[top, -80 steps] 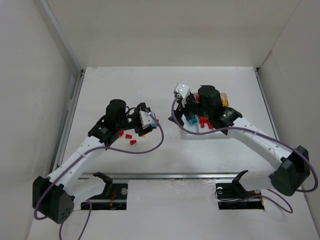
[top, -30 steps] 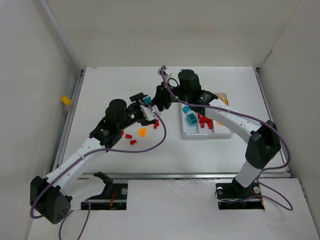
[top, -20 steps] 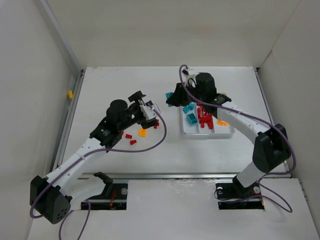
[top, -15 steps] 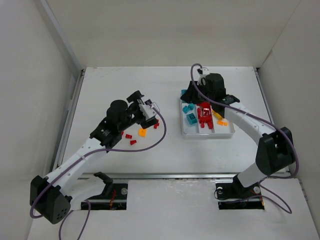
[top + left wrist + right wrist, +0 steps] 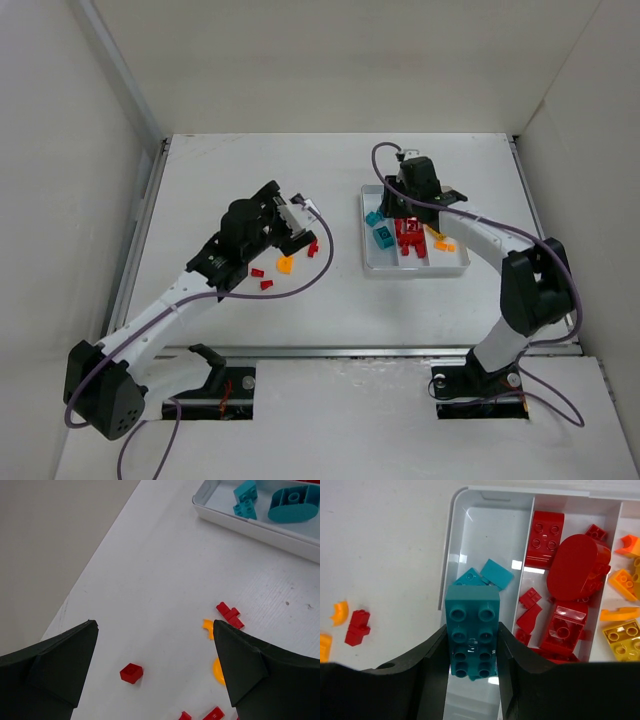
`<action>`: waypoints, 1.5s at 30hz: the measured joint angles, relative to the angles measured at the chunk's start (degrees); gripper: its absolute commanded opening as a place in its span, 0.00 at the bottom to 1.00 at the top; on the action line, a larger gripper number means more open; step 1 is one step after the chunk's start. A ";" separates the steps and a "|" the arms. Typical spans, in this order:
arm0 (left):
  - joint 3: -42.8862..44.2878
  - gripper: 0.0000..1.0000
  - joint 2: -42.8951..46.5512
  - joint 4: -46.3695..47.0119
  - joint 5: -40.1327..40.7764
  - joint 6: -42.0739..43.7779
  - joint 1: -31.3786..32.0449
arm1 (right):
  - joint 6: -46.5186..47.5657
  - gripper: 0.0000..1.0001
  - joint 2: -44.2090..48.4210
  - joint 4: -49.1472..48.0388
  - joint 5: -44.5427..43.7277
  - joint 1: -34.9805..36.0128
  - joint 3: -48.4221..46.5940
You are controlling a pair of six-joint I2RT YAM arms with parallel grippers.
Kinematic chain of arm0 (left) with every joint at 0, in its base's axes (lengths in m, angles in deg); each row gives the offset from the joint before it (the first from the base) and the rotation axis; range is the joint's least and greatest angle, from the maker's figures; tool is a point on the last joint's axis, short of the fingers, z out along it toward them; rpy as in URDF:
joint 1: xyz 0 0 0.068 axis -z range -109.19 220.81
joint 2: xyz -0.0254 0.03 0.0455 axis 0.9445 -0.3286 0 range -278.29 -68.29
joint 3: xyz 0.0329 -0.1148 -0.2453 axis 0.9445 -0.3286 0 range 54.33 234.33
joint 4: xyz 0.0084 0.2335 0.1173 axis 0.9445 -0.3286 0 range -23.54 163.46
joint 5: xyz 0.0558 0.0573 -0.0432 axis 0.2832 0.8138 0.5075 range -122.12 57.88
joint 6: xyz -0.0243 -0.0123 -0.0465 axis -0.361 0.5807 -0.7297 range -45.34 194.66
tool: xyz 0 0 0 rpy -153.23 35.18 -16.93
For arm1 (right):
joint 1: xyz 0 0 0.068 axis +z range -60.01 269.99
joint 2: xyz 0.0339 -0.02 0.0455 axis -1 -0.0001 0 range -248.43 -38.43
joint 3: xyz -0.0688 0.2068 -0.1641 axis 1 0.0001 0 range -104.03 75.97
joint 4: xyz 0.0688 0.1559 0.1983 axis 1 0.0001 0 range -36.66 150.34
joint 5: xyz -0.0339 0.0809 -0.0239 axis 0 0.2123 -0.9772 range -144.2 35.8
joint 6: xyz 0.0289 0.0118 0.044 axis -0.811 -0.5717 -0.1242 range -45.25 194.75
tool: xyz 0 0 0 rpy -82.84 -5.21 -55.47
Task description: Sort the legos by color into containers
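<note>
Right gripper [image 5: 471,650] has swung back over the tray [image 5: 447,570], clamping 1 teal brick [image 5: 472,612] above the teal compartment [image 5: 480,535]; left gripper [image 5: 154,630] gapes wide, empty. Red, orange legos [image 5: 131,673] remain loose.

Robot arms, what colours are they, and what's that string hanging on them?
The left arm and the right arm are both made of white tube-shaped links joined by chunky black joints, with black bases. A thin purple cable loops along each one. The left tool and the right tool each end in two flat, black, wedge-shaped fingers.
</note>
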 measured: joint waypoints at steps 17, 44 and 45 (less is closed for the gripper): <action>-1.40 0.99 -1.11 -9.49 4.07 4.42 0.00 | 1.84 0.29 -7.54 1.57 -4.76 -0.11 -1.38; -9.25 0.99 -1.03 -12.63 5.35 4.57 0.00 | 4.24 0.95 -10.49 1.75 -0.44 -0.37 -6.23; -9.33 0.99 -1.03 -12.63 5.40 4.55 0.00 | 4.24 0.97 -10.45 1.81 -0.44 -0.37 -6.23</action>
